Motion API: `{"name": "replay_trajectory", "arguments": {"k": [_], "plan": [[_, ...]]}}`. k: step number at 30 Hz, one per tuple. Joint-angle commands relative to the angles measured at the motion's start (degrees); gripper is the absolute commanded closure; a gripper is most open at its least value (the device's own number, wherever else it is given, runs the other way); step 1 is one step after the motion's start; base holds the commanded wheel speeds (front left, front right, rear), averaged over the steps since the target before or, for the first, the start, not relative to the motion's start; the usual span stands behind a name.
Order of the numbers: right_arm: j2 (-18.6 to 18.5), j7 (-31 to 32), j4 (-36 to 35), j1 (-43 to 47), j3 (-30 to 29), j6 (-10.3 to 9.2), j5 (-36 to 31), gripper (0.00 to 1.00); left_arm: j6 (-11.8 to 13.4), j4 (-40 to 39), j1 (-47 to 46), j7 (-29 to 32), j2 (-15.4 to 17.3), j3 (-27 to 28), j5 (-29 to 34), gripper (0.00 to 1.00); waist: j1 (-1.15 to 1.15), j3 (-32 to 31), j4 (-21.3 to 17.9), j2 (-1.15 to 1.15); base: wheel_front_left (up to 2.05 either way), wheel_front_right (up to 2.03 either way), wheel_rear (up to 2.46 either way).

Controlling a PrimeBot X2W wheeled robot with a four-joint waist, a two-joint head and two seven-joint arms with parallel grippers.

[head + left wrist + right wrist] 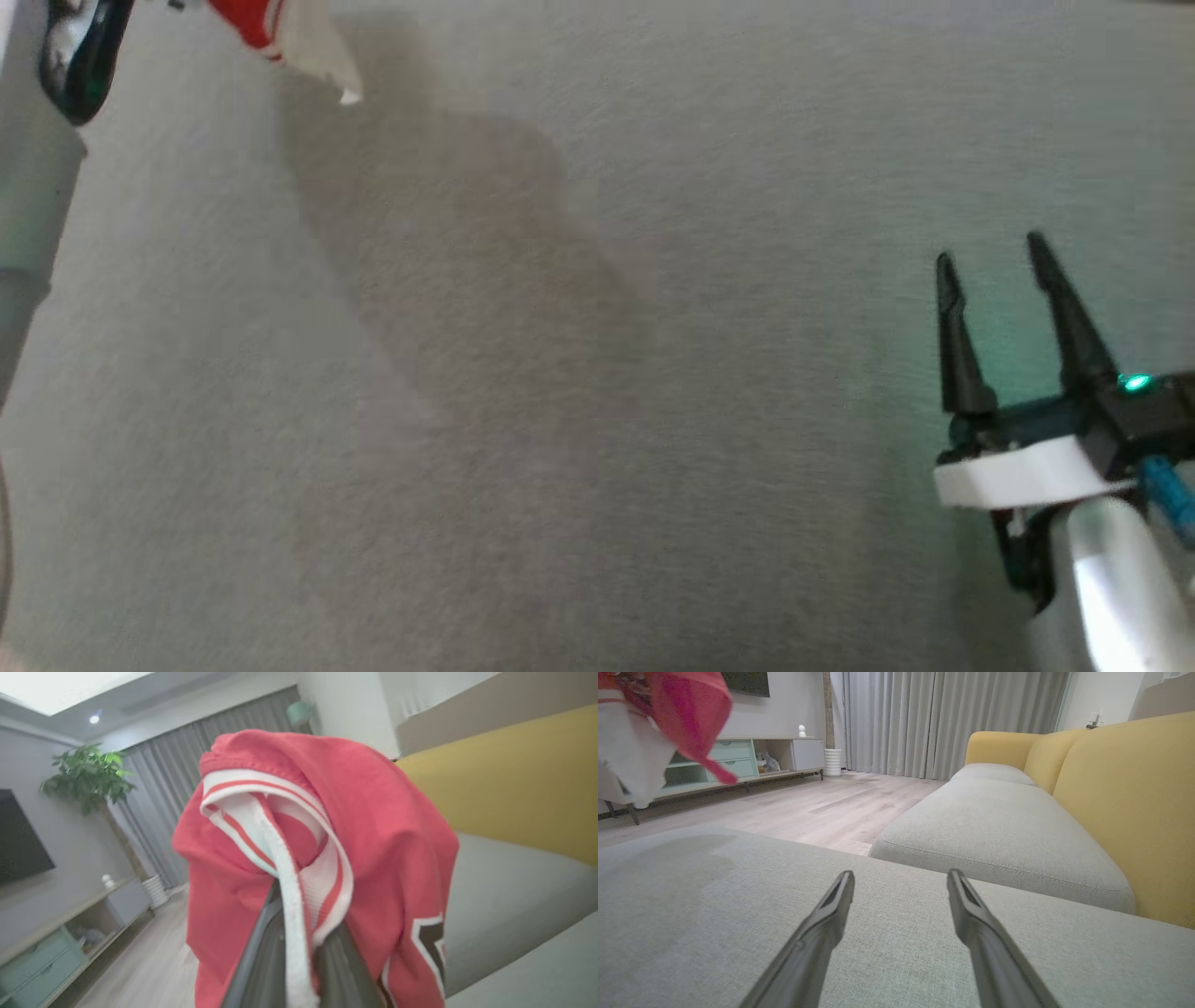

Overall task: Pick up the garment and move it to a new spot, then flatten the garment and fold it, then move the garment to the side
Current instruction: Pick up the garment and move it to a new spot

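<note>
While the left gripper clamps the red garment, the right gripper stands open.

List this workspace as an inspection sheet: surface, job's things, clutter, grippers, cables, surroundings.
Surface: grey cushion, woven fabric, with a broad soft shadow across it.
Job's things: red and white garment, bunched and hanging in the air above the surface, not laid out or folded yet.
Clutter: nothing seen.
Grippers: left gripper shut on the garment's striped white band; right gripper open, holding nothing, low over the cushion.
Cables: short blue cable at the right wrist, away from the cloth.
Surroundings: yellow sofa back, grey curtains, wooden floor, low cabinet, potted plant.
</note>
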Motion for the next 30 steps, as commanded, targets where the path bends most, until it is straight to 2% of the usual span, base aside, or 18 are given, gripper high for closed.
{"name": "replay_trajectory", "arguments": {"k": [1,9,14,18,22,23,24,25,26,30], "plan": [[1.01,0.05,-1.83,1.47,1.79,-0.04,0.65,0.00,0.12,-4.48,-3.62,1.27,3.62,1.01,-0.10,1.00,0.01,-6.31,-7.34,0.00,0.00,0.00,0.00],[2.78,0.04,-2.98,2.17,4.64,-0.04,1.75,0.00,0.42,-18.11,-1.25,9.63,3.83,-1.79,-2.03,1.00,0.01,-8.03,-18.37,0.00,0.00,0.00,0.00],[3.02,0.04,-2.88,2.46,6.37,-0.04,1.35,0.00,1.69,-23.11,4.85,11.80,2.01,-5.80,-1.58,1.00,0.01,-6.70,-24.69,0.00,0.00,0.00,0.00],[3.07,0.04,-3.61,2.05,6.52,-0.04,2.71,0.00,2.32,-22.11,12.57,12.17,-1.14,-9.82,-2.54,1.00,0.01,-3.86,-28.30,0.00,0.00,0.00,0.00],[3.08,0.04,-4.07,1.30,7.14,-0.04,4.30,0.00,3.52,-16.15,19.32,7.70,-4.49,-13.78,-0.78,1.00,0.01,-0.97,-30.55,0.00,0.00,0.00,0.00],[3.08,0.04,-4.16,1.21,7.20,-0.04,4.68,0.00,3.97,-14.48,20.54,5.79,-5.48,-14.63,0.02,0.70,0.01,-0.40,-30.77,0.00,0.00,0.00,0.00],[3.08,0.04,-4.16,1.21,7.20,-0.04,4.68,0.00,3.97,-14.48,20.54,5.79,-5.48,-14.63,0.02,0.70,0.01,-0.40,-30.77,0.00,0.00,0.00,0.00],[3.08,0.04,-4.15,1.21,7.15,-0.04,5.14,0.00,4.15,-12.60,21.78,4.24,-6.49,-15.55,0.61,0.39,0.01,-0.12,-30.80,0.00,0.00,0.00,0.00],[3.08,0.04,-4.09,1.32,7.09,-0.04,5.60,0.00,4.20,-10.73,22.68,2.69,-7.43,-16.47,1.31,0.00,0.01,0.09,-30.75,0.00,0.00,0.00,0.00],[3.08,0.04,-3.31,1.81,6.19,-0.04,6.03,0.00,6.36,-5.56,25.07,-3.82,-11.97,-17.72,3.21,0.00,0.01,-1.02,-28.76,0.00,0.00,0.00,0.00]]}}
